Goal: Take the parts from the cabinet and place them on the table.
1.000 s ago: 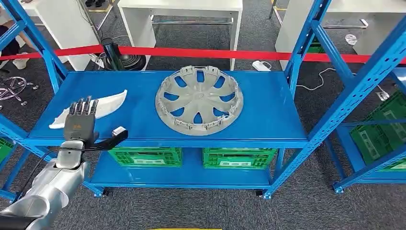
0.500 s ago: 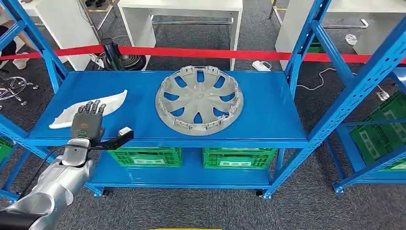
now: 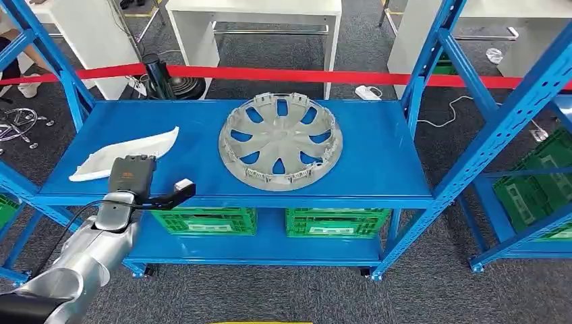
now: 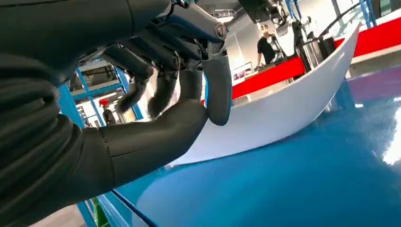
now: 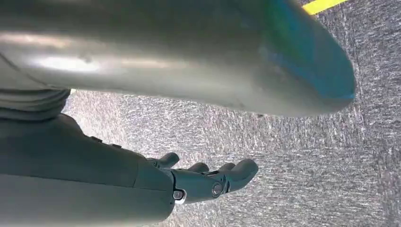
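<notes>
Blue shelf [image 3: 378,169] is carrying both parts: white trim piece [image 3: 128,152] at its left end, grey hubcap [image 3: 280,140] mid-shelf. Left hand [image 3: 131,174] is further right than a second ago, fingers now curling over the trim's near edge, thumb brought in against the index finger; grasp is starting, part not lifted yet. Fingers are closing, not clamped. Right hand [image 5: 208,182] is hanging over carpet, loosely curled, holding nothing.

Your silver left arm [image 3: 81,260] reaching forward, dark many-fingered left hand [image 3: 131,177] palm down, fingers [image 4: 163,92] curled under, thumb [image 3: 177,192] in against the index finger, your dark right hand [image 5: 203,179] hanging low, fingers loosely extended, holding nothing
</notes>
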You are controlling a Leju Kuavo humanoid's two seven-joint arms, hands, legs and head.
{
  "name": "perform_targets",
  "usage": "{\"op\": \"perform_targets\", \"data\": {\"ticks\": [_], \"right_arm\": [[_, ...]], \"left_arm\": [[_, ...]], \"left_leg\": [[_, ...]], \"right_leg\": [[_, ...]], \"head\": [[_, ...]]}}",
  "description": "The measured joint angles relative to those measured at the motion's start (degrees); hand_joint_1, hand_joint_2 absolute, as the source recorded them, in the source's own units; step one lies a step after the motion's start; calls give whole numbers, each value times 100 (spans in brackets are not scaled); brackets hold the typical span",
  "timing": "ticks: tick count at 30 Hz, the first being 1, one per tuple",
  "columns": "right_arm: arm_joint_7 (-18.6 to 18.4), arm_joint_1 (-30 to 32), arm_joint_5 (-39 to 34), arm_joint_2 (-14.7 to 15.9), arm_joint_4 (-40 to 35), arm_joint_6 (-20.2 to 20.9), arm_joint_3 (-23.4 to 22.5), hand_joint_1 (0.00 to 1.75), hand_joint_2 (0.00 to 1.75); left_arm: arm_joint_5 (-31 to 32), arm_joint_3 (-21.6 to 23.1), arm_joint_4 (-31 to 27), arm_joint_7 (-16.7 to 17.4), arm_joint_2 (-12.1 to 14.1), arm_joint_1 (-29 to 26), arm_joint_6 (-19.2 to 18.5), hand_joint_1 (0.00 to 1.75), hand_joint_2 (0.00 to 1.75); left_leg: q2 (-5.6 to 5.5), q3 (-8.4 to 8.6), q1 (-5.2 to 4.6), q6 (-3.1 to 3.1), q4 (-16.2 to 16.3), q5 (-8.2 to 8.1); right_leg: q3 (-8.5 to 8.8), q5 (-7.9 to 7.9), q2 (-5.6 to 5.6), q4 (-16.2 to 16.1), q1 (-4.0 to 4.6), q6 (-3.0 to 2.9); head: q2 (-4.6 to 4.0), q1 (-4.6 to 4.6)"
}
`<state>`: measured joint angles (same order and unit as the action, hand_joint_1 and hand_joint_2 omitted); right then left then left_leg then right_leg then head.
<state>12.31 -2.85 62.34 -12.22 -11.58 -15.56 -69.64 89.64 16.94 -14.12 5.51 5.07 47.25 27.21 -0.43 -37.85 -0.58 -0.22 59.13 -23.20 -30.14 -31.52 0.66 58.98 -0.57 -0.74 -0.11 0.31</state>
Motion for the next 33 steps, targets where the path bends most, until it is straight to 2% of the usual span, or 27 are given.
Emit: {"op": "perform_targets", "data": {"ticks": [6, 7, 8, 10, 17, 27, 33], "right_arm": [[13, 24, -9, 4, 0, 0, -4, 0, 0], [15, 26, -11, 7, 0, 0, -4, 0, 0], [15, 28, -15, 7, 0, 0, -7, 0, 0], [35, 34, -15, 9, 0, 0, -9, 0, 0], [68, 52, -13, 11, 0, 7, -24, 0, 0], [55, 54, -9, 15, 0, 11, -35, 0, 0], [-11, 55, 57, 50, 0, 11, -35, 0, 0]], "left_arm": [[-11, 0, 7, 13, 0, -2, -35, 171, 175], [-15, 0, 11, 13, 2, -3, -35, 105, 175], [-17, 0, 13, 13, 2, -4, -35, 5, 175], [-26, 0, 26, 13, 2, -6, -33, 0, 175], [-109, 0, 33, -59, 24, -30, 276, 0, 175], [-201, 0, 33, -79, 33, -27, 505, 0, 175], [-11, 0, 37, 336, 33, -6, 210, 0, 175]], "left_leg": [[-1, 0, 0, 0, 0, 0], [-1, 0, 0, 0, 0, 0], [-1, 0, 0, 0, 0, 0], [-1, 0, 0, 0, 0, 0], [-1, 0, 0, 0, 0, 0], [-2, 0, 0, 0, 0, 0], [-1, 0, 0, 0, 0, 0]], "right_leg": [[1, 0, 0, 0, 1, 0], [1, 0, 0, 0, 1, 0], [1, 0, 0, 0, 2, 0], [2, 0, 0, 0, 2, 0], [2, 0, 0, 0, 3, 0], [2, 0, 0, 0, 3, 0], [1, 0, 0, 0, 3, 0]], "head": [[0, 0], [0, 0], [0, 0], [0, 0], [0, 0], [0, 0], [0, 0]]}}
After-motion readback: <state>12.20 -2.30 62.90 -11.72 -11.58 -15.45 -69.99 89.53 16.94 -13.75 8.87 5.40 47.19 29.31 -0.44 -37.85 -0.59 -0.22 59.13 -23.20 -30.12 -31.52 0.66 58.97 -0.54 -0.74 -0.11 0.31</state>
